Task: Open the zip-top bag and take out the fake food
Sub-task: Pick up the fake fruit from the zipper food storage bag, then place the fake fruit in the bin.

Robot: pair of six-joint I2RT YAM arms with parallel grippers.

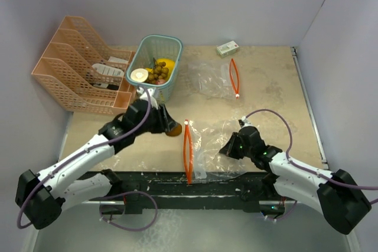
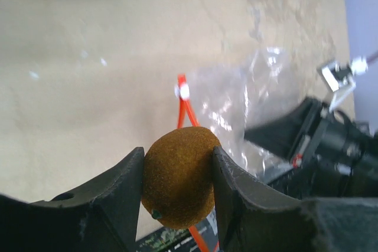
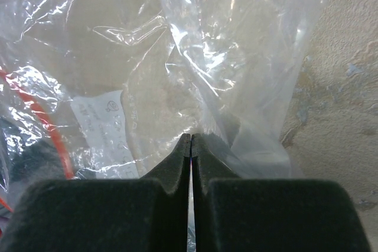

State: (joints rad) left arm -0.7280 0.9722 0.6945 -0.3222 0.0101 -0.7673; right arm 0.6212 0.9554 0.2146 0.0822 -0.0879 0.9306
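Observation:
My left gripper [image 2: 178, 172] is shut on a round brown fuzzy fake fruit [image 2: 179, 176], held above the table just left of the near zip-top bag; from above the fruit [image 1: 173, 128] shows at the fingertips. The near clear bag [image 1: 214, 146] lies flat with its orange zip strip [image 1: 188, 151] on its left edge. My right gripper [image 3: 190, 140] is shut, pinching the bag's clear plastic [image 3: 195, 75]; from above it [image 1: 230, 147] sits on the bag's right part. Other fake food, yellow fruit [image 1: 166, 64], a brownish grape cluster [image 1: 158, 72] and a beige round piece [image 1: 139, 75], lies in the teal basket [image 1: 172, 45].
A second clear zip-top bag [image 1: 212, 78] with an orange strip [image 1: 234, 78] lies at the back. A small white-green box [image 1: 227, 48] stands by the back wall. A peach file rack [image 1: 80, 66] fills the back left, touching the basket.

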